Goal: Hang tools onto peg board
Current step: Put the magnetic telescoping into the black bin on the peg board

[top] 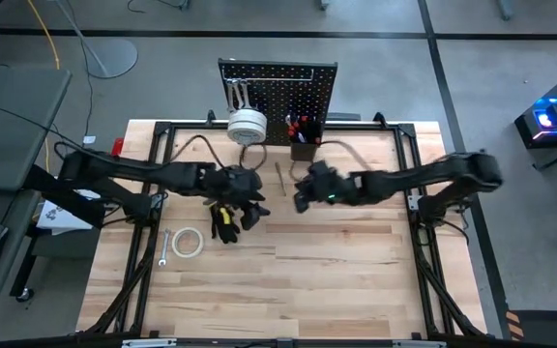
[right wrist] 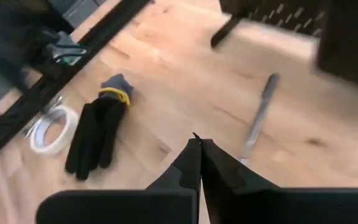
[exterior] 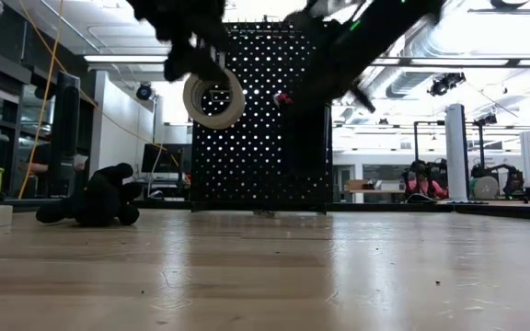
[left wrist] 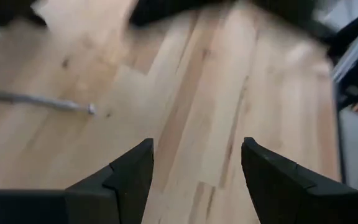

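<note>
The black peg board stands upright at the table's far edge. A white tape roll hangs on it, and its small bin holds red-handled screwdrivers. A slim grey tool lies flat on the wood in front of the board, also in the right wrist view and the left wrist view. My left gripper hovers open just left of it, tilted down. My right gripper hovers shut just right of it. A second tape roll and a silver wrench lie at the near left.
A pair of black gloves lies below my left gripper, seen also in the right wrist view. Black frame rails run along the table's left and right sides. Bare wood stretches across the table's near half.
</note>
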Tool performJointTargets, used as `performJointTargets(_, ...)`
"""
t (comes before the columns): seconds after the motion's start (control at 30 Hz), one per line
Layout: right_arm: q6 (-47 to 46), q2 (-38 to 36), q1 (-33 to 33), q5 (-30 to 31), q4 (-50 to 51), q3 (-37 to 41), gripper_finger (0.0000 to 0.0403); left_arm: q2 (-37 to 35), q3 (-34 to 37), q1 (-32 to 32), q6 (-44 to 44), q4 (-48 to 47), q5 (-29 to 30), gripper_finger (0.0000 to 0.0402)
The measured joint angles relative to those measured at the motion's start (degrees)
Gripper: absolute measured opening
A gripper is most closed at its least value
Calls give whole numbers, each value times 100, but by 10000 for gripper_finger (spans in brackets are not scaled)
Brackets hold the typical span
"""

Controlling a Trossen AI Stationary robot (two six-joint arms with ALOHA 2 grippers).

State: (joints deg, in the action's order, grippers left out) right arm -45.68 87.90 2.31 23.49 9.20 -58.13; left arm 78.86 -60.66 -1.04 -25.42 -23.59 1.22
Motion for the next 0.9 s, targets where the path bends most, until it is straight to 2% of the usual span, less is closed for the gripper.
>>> performJointTargets(0.1, -415, 791, -2, 5, -680, -34, 0, -594, -7, 2, -76, -135, 179, 223)
performJointTargets(0.2, -813, 1475, -38, 190, -526, -420, 0, -1234, -7, 2, -196, -349, 421, 223)
performJointTargets(0.27, -809, 1896, -91, 202, -233, -761, 0, -1645, -7, 2, -310, -496, 527, 223)
performJointTargets(0.4, -227, 2599, -215, -16, 24, -1477, 11, -2329, -9, 2, -609, -783, 702, 223)
performJointTargets(0.5, -83, 3021, -205, -6, 382, -1946, 47, -2689, -9, 2, -786, -940, 841, 223)
performJointTargets(0.73, -120, 3580, -173, 801, 1722, -2785, 172, -3058, -9, 2, -891, -1026, 965, 223)
performJointTargets(0.83, -553, 3740, -162, 866, 2023, -2895, 208, -3066, -9, 2, -890, -1111, 965, 223)
performJointTargets(0.9, -984, 3819, -175, 679, 2039, -2884, 218, -3035, -9, 2, -862, -1161, 965, 223)
